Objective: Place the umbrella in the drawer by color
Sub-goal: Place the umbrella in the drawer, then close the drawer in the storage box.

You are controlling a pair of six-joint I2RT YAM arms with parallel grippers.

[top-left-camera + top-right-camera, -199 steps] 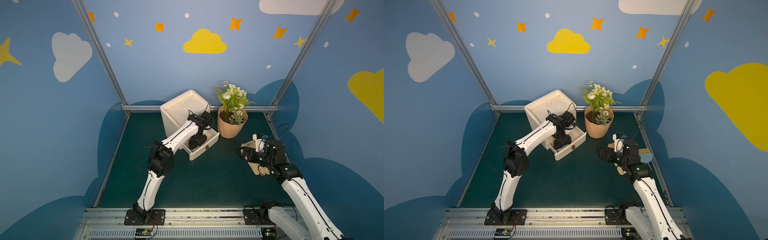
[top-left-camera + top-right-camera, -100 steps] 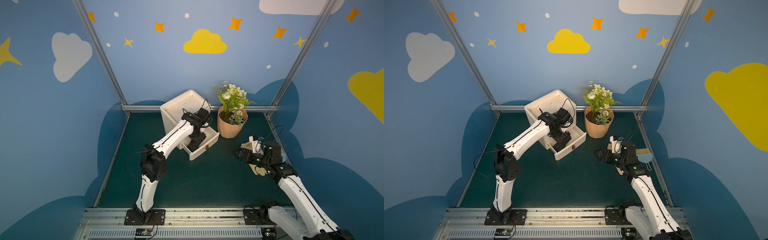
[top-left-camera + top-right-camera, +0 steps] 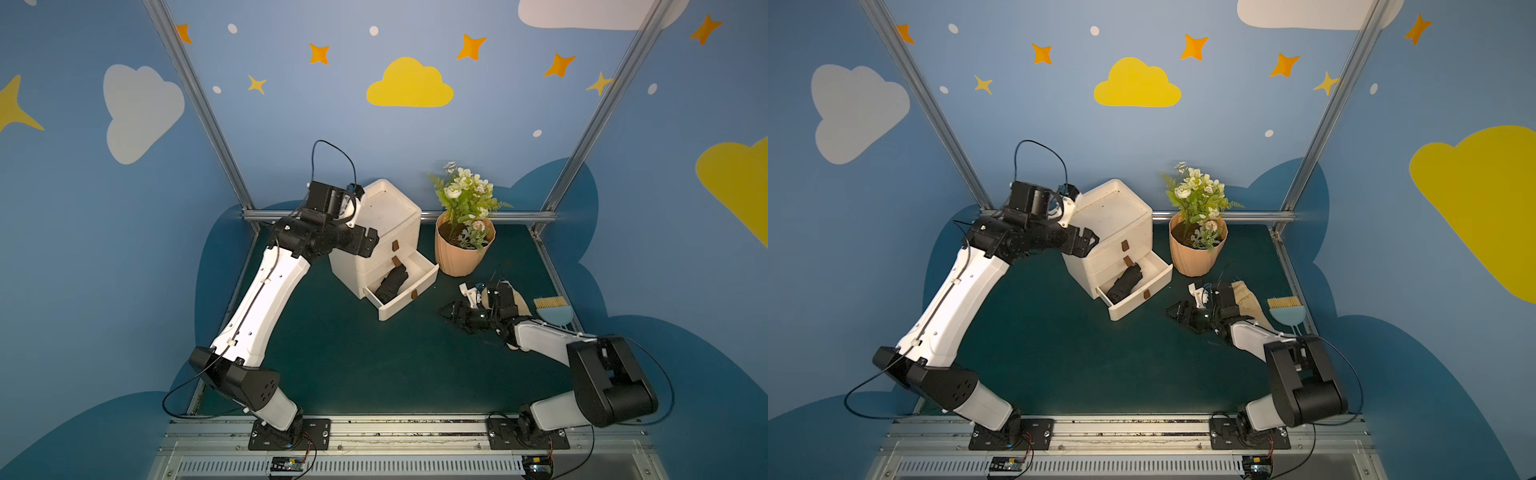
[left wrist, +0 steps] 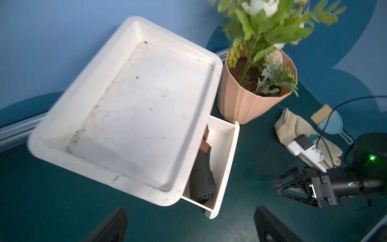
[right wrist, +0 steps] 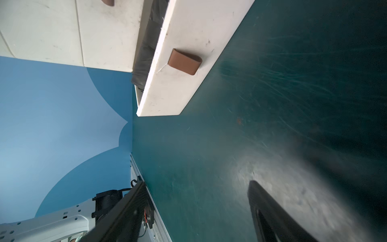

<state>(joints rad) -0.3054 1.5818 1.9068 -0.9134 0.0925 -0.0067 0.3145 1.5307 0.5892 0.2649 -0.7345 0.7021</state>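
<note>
The dark green table (image 3: 374, 365) fills the floor of the blue booth. In both top views the left arm (image 3: 266, 299) reaches from 7 o'clock up toward 11, and the right arm (image 3: 544, 340) runs low from 5 o'clock toward 3. A white chest of drawers (image 3: 390, 208) stands at about 12 o'clock, with a flower pot (image 3: 461, 255) just beside it at 1 o'clock. The bottom drawer (image 3: 405, 301) is pulled out toward 4 o'clock, and the black folded umbrella (image 3: 392, 282) lies inside it along its length. A tan glove (image 4: 293, 127) and a blue brush (image 3: 550, 309) lie at 3 o'clock, near the table edge. The left gripper (image 3: 368, 245) is held high by the chest's 9 o'clock side, jaws wide apart and empty. The right gripper (image 3: 449, 313) sits low at the drawer's 4 o'clock, apart from it, jaws spread with nothing between them.
</note>
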